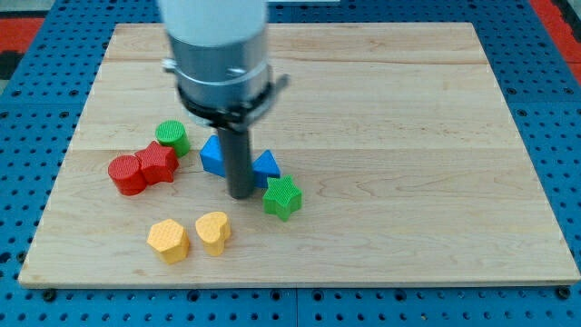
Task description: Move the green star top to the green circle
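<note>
While my tip (241, 193) rests on the wooden board (408, 136), no gripper is fitted, so no jaw state applies. The green star (282, 197) sits just right of my tip, well apart from the green circle (172, 137) at upper left.

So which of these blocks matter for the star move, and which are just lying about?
In the job:
green star
green circle
my tip, just left of the star

Lying about:
two blue blocks
red blocks
yellow blocks
</note>
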### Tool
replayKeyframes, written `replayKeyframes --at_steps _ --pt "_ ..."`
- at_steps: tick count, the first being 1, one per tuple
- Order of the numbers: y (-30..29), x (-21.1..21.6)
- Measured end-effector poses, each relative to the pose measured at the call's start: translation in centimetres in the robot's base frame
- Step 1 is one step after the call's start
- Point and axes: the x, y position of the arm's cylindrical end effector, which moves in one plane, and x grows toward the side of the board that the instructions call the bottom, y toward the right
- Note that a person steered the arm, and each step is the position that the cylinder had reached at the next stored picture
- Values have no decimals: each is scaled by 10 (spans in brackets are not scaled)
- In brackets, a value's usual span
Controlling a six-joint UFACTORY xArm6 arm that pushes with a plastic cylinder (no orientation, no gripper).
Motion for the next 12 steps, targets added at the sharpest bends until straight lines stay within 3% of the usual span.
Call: replayKeyframes --at_steps 2,4,7,8,9,10,11,12 --pt "-7 -53" --pt "8 -30" --pt "19 46" --pt "103 32" --pt "139 -41" --pt "140 -55" --pt "150 -13" --pt "69 -64"
